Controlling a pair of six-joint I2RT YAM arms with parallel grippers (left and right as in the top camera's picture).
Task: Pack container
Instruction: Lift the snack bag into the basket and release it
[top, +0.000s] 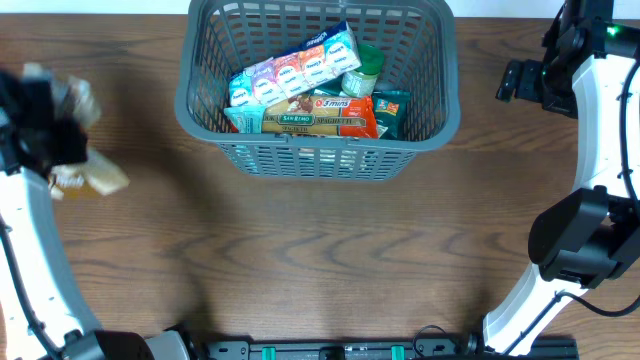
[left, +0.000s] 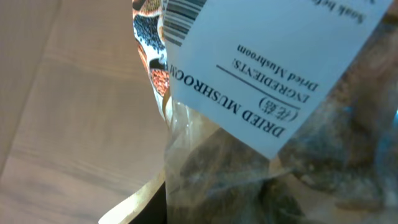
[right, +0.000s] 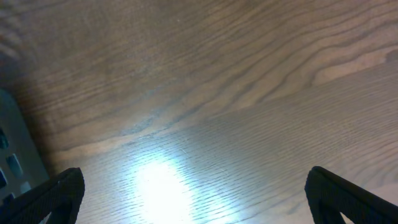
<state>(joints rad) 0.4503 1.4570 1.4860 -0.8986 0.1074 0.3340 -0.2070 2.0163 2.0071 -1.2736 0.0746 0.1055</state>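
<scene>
The container (top: 440, 115), a dark grey lattice basket, stands at the back centre of the table. It holds a row of small colourful cartons (top: 295, 68), an orange pasta pack (top: 320, 118), a green-lidded jar (top: 366, 62) and a green packet (top: 392, 108). My left gripper (top: 45, 125) is at the far left, shut on a clear bag of dried mushrooms (top: 95, 178). The bag (left: 273, 143) and its white label fill the left wrist view and hide the fingers. My right gripper (top: 518, 80) is open and empty right of the basket, its fingertips wide apart over bare wood (right: 193, 193).
A patterned edge (left: 152, 43) shows on the mushroom bag. The basket's grey wall (right: 15, 143) is at the left edge of the right wrist view. The wooden table (top: 320, 260) runs across the front; both white arms rise from the near edge.
</scene>
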